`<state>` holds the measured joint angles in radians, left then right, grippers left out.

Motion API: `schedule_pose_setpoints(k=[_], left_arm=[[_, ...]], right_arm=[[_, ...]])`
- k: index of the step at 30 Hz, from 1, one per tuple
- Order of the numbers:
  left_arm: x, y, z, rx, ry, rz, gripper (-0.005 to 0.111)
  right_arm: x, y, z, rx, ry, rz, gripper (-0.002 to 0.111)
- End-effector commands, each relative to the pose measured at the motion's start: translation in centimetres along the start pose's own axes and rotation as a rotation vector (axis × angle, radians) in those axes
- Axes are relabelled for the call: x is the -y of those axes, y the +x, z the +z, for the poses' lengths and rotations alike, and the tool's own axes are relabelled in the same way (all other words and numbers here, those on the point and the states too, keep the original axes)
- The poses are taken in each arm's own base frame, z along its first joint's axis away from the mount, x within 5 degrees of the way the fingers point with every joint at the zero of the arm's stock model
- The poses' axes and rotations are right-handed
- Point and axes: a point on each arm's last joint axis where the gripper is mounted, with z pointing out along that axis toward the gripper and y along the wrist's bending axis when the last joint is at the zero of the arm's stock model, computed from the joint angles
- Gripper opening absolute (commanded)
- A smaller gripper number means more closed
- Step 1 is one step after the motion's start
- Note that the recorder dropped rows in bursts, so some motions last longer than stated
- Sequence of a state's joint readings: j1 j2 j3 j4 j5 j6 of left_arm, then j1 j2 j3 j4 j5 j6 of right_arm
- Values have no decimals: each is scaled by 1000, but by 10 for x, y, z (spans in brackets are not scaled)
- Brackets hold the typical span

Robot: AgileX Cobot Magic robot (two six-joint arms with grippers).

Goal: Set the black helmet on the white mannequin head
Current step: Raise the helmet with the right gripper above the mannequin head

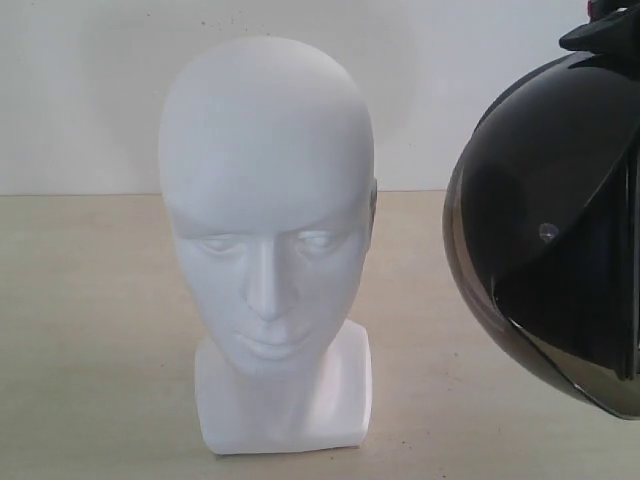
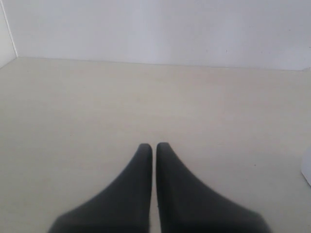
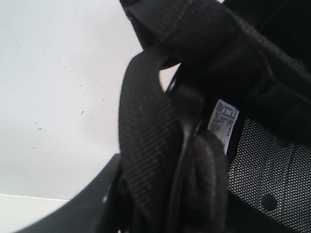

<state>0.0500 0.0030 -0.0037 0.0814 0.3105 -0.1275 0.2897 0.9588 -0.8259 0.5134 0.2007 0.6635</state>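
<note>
Black helmet (image 1: 560,220) hangs right of the white mannequin head (image 1: 268,230), clamped in my right pincer (image 1: 603,35); my left pincer (image 2: 154,148) is fully closed over the desk (image 2: 73,121).

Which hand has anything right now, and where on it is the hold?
The right hand holds the black helmet at its upper edge near the strap; exact spot hidden. The left hand is shut on nothing.

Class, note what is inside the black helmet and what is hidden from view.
Inside the black helmet: dark padding, a woven strap, mesh lining and a white label. The strap and padding cover the rest.
</note>
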Motion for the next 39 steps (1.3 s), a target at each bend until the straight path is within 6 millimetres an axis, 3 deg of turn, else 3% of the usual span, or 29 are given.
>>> schedule_pose_setpoints(k=[1,5,11,19,24,31,39], left_arm=[[0,1,0,2,0,6,4],[0,1,0,2,0,6,4],[0,1,0,2,0,6,4],[0,1,0,2,0,6,4],[0,1,0,2,0,6,4],[0,1,0,2,0,6,4],[0,1,0,2,0,6,4]], right_arm=[[-15,-13,-8,124,-90,-1,0],[-11,-14,-7,158,-137,45,0],[15,4,-2,122,-302,174,0],[8,6,-5,114,-505,209,0],[5,6,7,82,-613,310,0],[10,-16,14,157,-753,443,0],[13,-48,0,236,-877,520,0]])
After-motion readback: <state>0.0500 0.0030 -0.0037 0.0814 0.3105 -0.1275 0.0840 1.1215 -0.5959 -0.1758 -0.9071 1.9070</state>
